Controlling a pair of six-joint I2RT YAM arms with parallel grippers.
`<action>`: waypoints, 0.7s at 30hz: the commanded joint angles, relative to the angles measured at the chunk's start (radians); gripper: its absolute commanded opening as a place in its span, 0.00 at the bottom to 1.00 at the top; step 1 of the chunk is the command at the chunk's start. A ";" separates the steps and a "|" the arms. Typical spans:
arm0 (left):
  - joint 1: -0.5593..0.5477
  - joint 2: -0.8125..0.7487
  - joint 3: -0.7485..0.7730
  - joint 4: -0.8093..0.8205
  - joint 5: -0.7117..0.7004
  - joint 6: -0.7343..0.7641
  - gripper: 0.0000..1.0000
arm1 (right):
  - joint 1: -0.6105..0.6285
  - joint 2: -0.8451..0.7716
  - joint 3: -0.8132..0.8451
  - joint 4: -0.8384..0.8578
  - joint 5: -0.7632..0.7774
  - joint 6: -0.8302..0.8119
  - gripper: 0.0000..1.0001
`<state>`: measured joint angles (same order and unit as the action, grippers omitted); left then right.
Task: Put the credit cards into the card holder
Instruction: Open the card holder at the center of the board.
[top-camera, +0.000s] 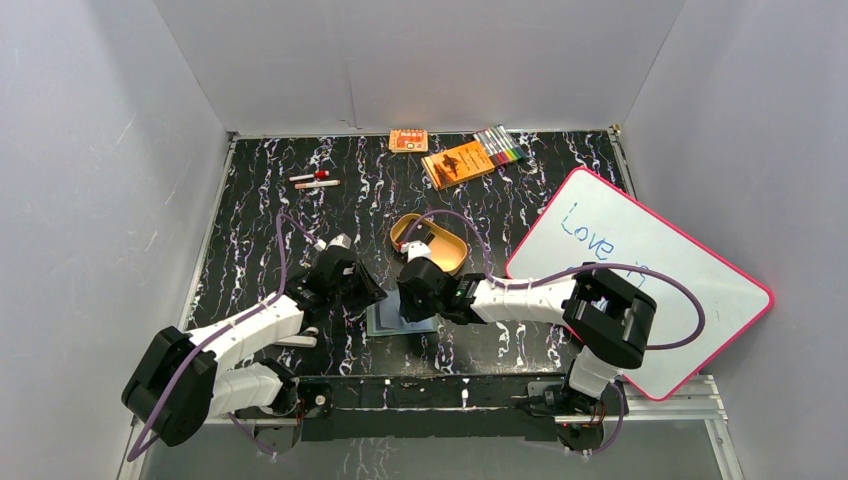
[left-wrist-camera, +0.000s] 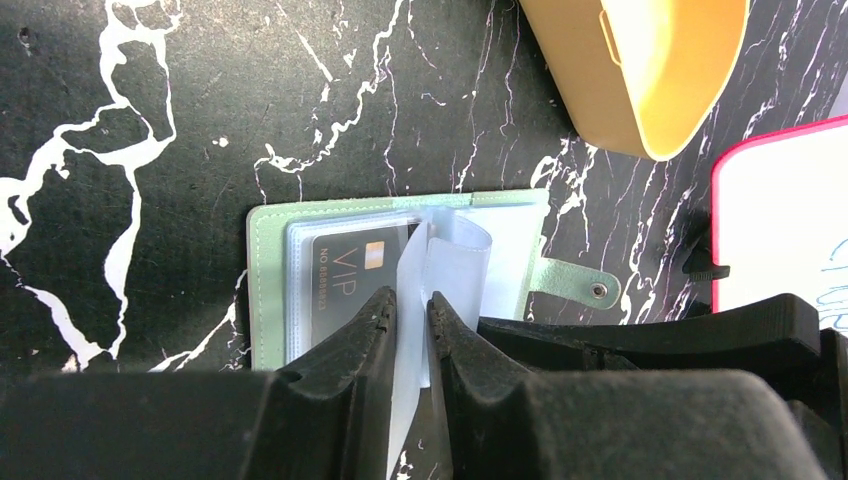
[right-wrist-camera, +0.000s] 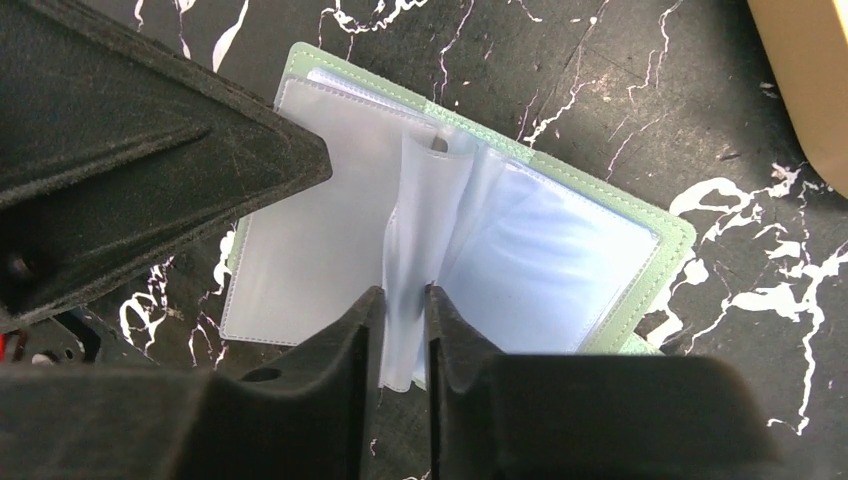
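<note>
Card holder (left-wrist-camera: 265, 290): lies open flat on black marble table (left-wrist-camera: 150, 120), just short of tan tray (left-wrist-camera: 640, 70). Holds one dark credit card (left-wrist-camera: 345, 280) marked VIP in a clear pocket. Left gripper (left-wrist-camera: 410, 305): fingers closing on an upright clear pocket leaf at the spine. Right gripper (right-wrist-camera: 405, 297): closing on a leaf there too, from the opposite side.
</note>
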<state>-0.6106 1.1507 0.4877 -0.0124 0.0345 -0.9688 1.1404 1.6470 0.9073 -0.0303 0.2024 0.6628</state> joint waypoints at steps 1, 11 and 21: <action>0.005 -0.028 -0.007 -0.021 -0.004 0.005 0.15 | 0.004 -0.014 0.010 0.020 0.020 0.006 0.24; 0.005 -0.016 -0.008 -0.049 -0.037 0.016 0.06 | 0.003 -0.031 0.008 -0.032 0.062 0.021 0.00; 0.005 -0.075 0.036 -0.190 -0.161 0.022 0.10 | -0.006 -0.057 -0.032 -0.046 0.075 0.059 0.00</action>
<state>-0.6109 1.1450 0.4843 -0.1143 -0.0437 -0.9604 1.1393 1.6272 0.8848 -0.0628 0.2516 0.7059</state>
